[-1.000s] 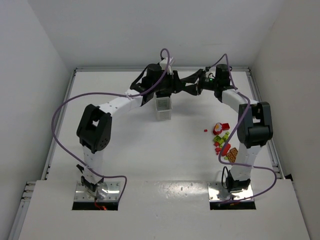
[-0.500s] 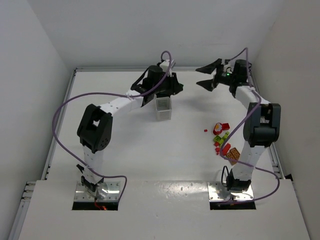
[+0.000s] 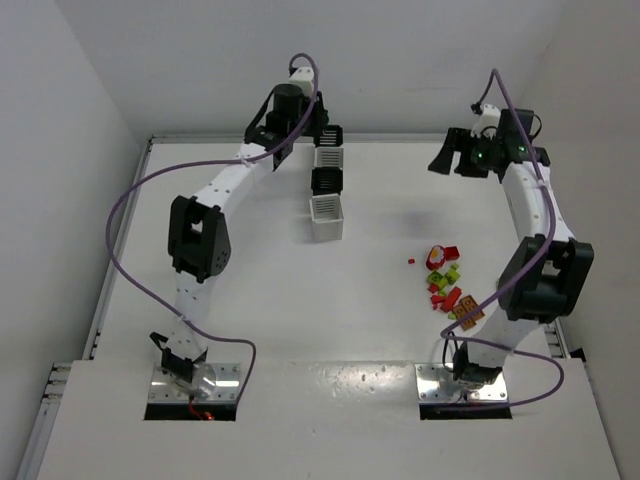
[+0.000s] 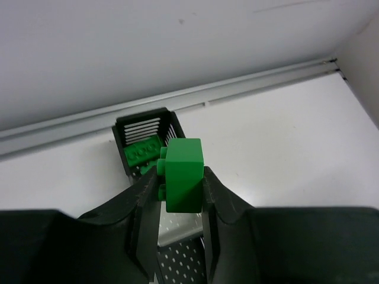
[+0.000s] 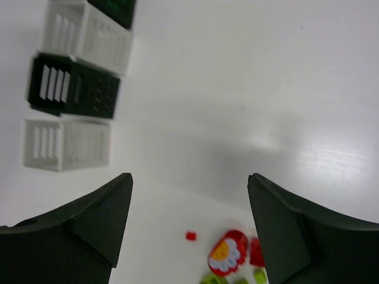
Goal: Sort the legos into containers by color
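A green lego brick (image 4: 183, 174) is pinched between the fingers of my left gripper (image 4: 180, 180), which is shut on it just above and in front of the far black container (image 4: 145, 145). That container holds a green plate. From above, the left gripper (image 3: 305, 128) sits at the back end of the row of containers (image 3: 328, 182). My right gripper (image 5: 189, 177) is open and empty, high over the table at the back right (image 3: 450, 155). The loose legos (image 3: 445, 280), red, green and orange, lie in a heap on the right; a red flower piece (image 5: 228, 253) shows below the right fingers.
The row runs black, white, black, white from the back wall toward me; the nearest is a white container (image 3: 327, 218). A single small red lego (image 3: 411, 261) lies apart, left of the heap. The back rail is close to both grippers, and the right wall is close to the right one.
The two grippers were together above the containers. The right one opened, let go and swung away to the back right. The left one shut on the green brick and carried it to the far black container.
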